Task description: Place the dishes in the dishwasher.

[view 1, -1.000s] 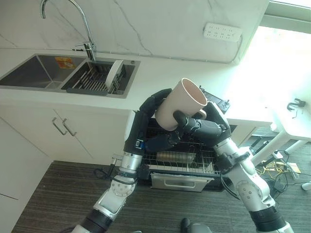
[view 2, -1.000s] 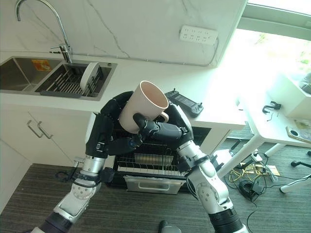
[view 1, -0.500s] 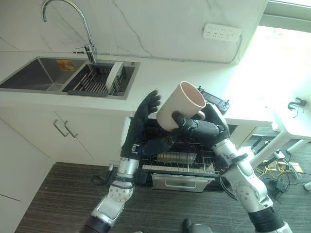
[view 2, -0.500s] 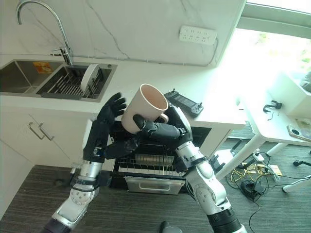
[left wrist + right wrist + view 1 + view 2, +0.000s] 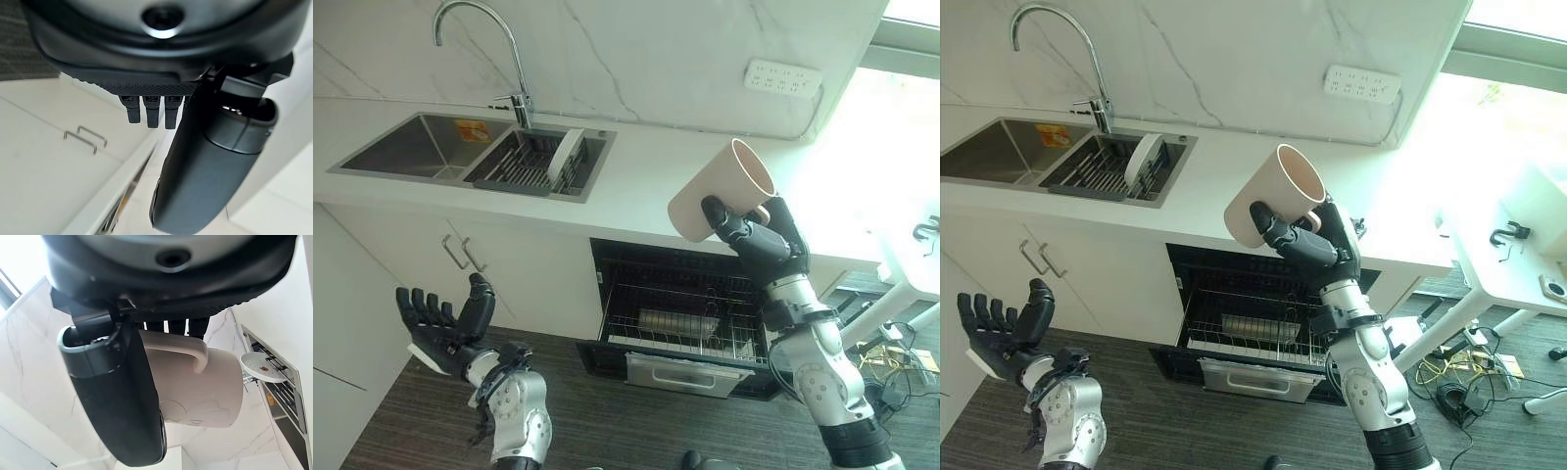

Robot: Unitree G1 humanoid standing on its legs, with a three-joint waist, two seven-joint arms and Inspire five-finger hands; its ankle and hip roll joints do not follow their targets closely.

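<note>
Holding a cream mug up above the white surface, the right robot hand is curling its fingers and thumb around the mug's body, with the handle turned toward the palm — the right wrist view is showing that handle clearly. The mug is tilting, its open mouth facing up and away toward the wall. It is sitting well above the open dishwasher, not yet over the pulled-out rack.

The left robot hand is hanging low beside the cabinet doors, well apart from the mug, its fingers straight and spread, holding nothing.

As for progress, the job is looking partly done at best. Something metallic is already lying in the rack, though what it is cannot be told from here. The mug is in hand but not yet loaded, and a white plate is standing upright in the drying rack set in the sink by the tap — so that one appears to be waiting its turn.

What seems left — lowering the mug down into the rack and letting go, then fetching the plate from the sink. A dark handheld device is lying on the surface just behind the right robot hand.
</note>
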